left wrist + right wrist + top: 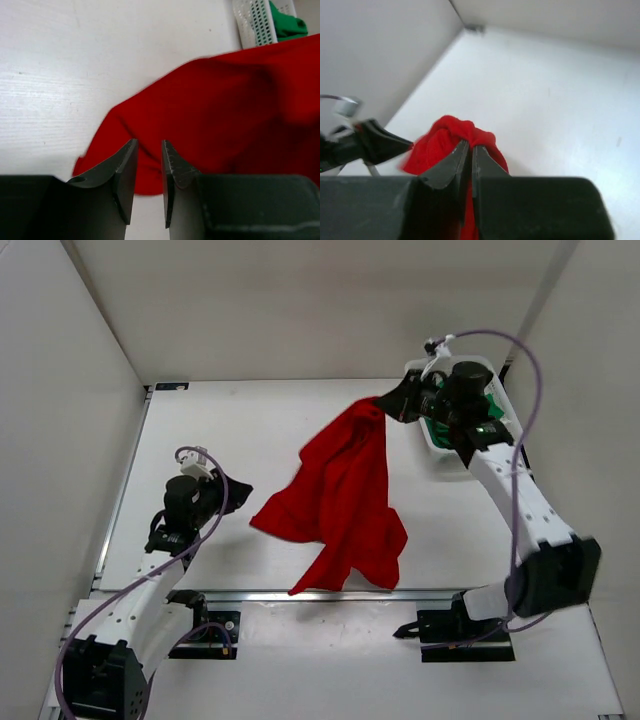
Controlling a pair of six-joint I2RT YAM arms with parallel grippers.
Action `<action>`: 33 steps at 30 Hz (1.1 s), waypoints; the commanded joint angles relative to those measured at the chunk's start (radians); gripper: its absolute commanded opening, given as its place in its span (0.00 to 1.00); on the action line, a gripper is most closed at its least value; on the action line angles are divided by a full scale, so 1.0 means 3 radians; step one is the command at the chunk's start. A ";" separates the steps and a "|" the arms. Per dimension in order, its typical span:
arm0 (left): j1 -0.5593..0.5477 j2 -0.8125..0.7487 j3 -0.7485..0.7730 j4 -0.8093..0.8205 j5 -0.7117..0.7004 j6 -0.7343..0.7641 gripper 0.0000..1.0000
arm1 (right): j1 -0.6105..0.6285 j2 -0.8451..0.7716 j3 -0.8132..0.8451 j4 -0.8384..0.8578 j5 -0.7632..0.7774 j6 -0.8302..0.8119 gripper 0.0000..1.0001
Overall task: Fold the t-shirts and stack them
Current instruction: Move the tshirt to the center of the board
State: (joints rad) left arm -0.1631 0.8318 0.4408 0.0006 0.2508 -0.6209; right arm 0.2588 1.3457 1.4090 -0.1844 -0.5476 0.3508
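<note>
The red t-shirt (pixel 340 500) hangs from the right gripper (pixel 400 400), whose jaws are pinched tight on a bunched fold of the cloth, near the far right of the table (pixel 230 430). From that raised point the shirt slopes down toward the near edge, and its lower part lies crumpled on the surface between the two arms. The left gripper (pixel 243 490) hovers well above the table just beside the shirt's left edge, its jaws a narrow gap apart with nothing between them; in its wrist view the red cloth lies directly ahead of the fingertips (pixel 131 150).

Behind the right arm stands the white mesh basket (pixel 440 445) with the green t-shirt (pixel 287 25) inside it. A white shirt is not visible in any view.

The shirt looks light, soft and limp: it will sag, twist and slide over itself, and it holds no shape of its own. A single pinch only makes it bunch. To spread it flat, the likely best hold for the left gripper is the free left corner or hem lying on the table, taken thinly at the edge so only one layer comes up, while the right keeps its corner
</note>
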 commanded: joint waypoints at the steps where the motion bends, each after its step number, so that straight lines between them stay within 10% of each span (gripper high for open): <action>1: -0.0064 -0.0053 -0.0028 -0.0211 -0.0048 0.0045 0.36 | -0.0285 0.0442 -0.0448 0.0794 -0.0511 0.0533 0.00; 7: -0.0453 0.0080 -0.0175 -0.0084 -0.0294 -0.0032 0.38 | 0.0021 0.1313 0.0585 -0.0208 -0.0170 -0.0023 0.00; 24: -0.0652 0.1348 -0.0083 -0.0043 -0.1164 0.0147 0.69 | -0.0249 0.0147 -0.0769 0.0231 -0.0133 0.0130 0.00; 27: -0.0734 0.1552 -0.0099 0.0172 -0.1046 0.0137 0.58 | -0.0254 0.0152 -0.0820 0.0287 -0.0169 0.0129 0.00; 33: -0.0694 0.1640 0.0166 0.0202 -0.0944 0.0132 0.00 | -0.0122 0.0376 -0.0572 0.0273 -0.0215 0.0145 0.00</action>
State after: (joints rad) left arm -0.3931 1.3270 0.4416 0.0612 -0.0517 -0.5858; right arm 0.1986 1.4311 1.1553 -0.1654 -0.5884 0.3897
